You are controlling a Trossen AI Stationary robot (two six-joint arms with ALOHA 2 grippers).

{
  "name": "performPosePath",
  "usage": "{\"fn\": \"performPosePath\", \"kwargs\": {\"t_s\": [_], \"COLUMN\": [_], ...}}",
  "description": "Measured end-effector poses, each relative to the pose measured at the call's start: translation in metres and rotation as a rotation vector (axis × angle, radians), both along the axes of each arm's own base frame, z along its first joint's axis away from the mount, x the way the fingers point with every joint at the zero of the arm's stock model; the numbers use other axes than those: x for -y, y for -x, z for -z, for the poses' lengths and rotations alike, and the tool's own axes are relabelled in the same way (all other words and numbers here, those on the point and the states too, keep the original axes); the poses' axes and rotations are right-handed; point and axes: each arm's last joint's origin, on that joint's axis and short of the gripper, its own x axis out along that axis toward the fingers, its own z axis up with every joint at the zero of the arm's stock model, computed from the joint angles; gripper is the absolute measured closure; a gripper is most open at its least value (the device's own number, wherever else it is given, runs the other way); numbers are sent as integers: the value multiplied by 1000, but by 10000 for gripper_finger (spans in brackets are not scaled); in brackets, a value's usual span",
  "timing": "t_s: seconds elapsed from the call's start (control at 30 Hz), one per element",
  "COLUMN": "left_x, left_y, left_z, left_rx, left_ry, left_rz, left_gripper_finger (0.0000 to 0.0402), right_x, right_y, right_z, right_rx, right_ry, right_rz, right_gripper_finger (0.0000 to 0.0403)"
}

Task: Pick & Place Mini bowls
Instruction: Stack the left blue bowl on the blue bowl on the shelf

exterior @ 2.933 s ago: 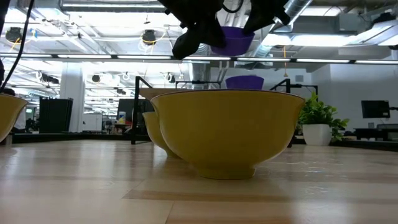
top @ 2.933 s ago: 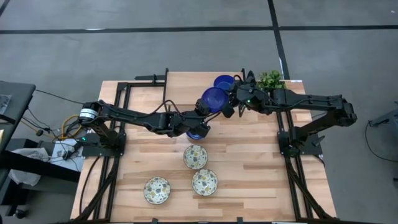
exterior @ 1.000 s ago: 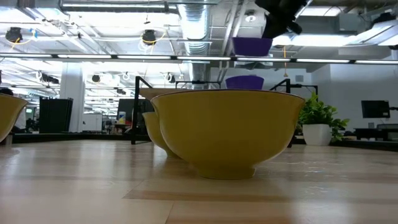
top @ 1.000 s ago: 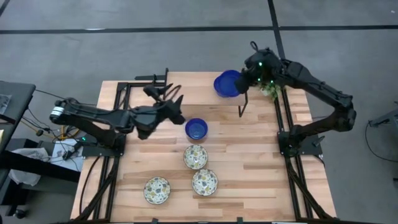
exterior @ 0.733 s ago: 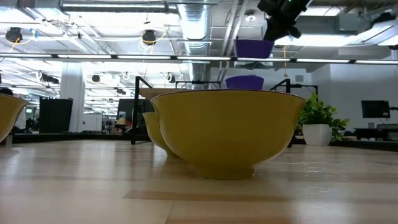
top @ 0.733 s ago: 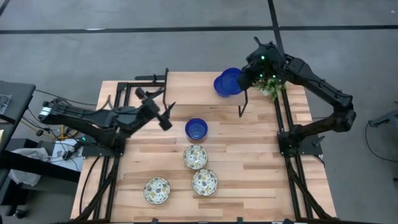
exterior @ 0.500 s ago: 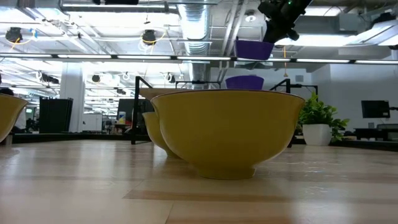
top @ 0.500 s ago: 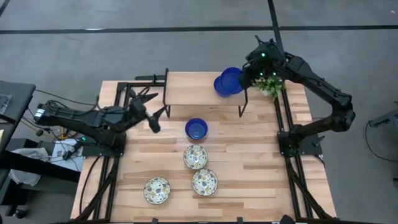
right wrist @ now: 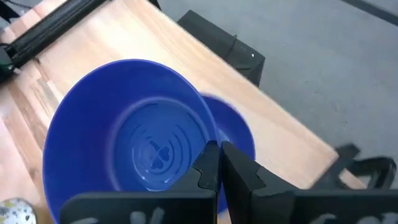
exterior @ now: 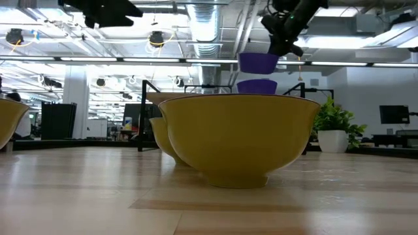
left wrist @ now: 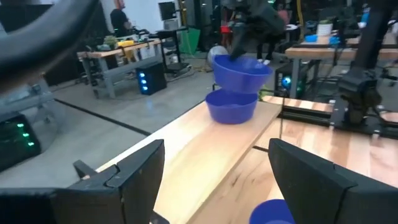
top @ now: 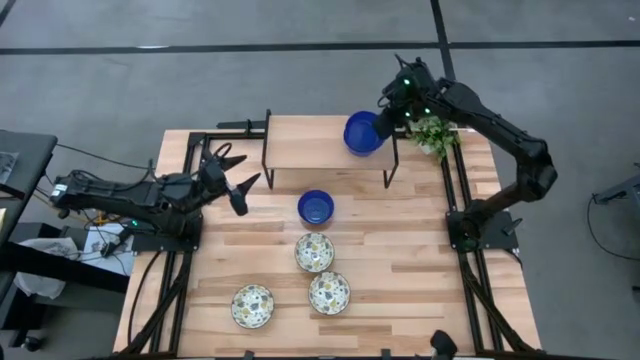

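Stacking looks like the step in hand: right gripper (top: 383, 117) is clamped on the rim of a blue bowl (top: 362, 133), holding it in the air directly over a second blue bowl (left wrist: 231, 106) that sits on the raised shelf (top: 310, 150) at the far side of the surface (top: 420, 260).

Risks as I see them:
- Grip is a thin pinch on one edge of the rim, fingers (right wrist: 214, 171) closed on the wall. Glossy glaze, so the bowl could pivot or slip out if the arm jerks.
- The held bowl hangs slightly off-centre over the lower one in the left wrist view. Released off-centre it may land rim on rim, rock, and slide off the shelf edge.
- Coming down too hard would knock the lower bowl along the shelf; it has nothing holding it in place.
- Small plant (top: 432, 133) sits just beside the right arm's wrist; a wide swing on the way out could clip it.

Pose: right arm is stretched from its base at the right side, elbow high, wrist bent down over the shelf's right end. Left gripper (top: 233, 185) has its fingers spread apart, nothing in it, held high near the left end of the shelf, well apart from the bowls.

Rest of the set: a third blue bowl (top: 315, 208) is on the surface in the middle, three patterned bowls (top: 314, 252) grouped nearer the front edge, untouched.
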Motion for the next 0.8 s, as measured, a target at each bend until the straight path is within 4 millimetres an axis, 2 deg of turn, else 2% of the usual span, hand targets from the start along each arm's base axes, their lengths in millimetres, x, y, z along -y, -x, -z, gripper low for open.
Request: {"fn": "performPosePath", "kwargs": {"t_s": [0.27,0.5,0.8], "left_x": [-6,-9,-15], "left_y": [0,-2,-5], "left_z": [10,18,32], "left_rx": [-14,-33,-41], "left_ry": [1,3,51], "left_rz": [2,5,19], "left_gripper_finger": [116,116,116], "right_x": [22,36,41], "right_y": [-11,-12,-7], "right_z": [-11,-2,-1], "right_rx": [-50,-108,-118], "right_ry": [-29,-63,-63], "right_rz": [-8,-2,4], "right_gripper_finger": [403,403,403]}}
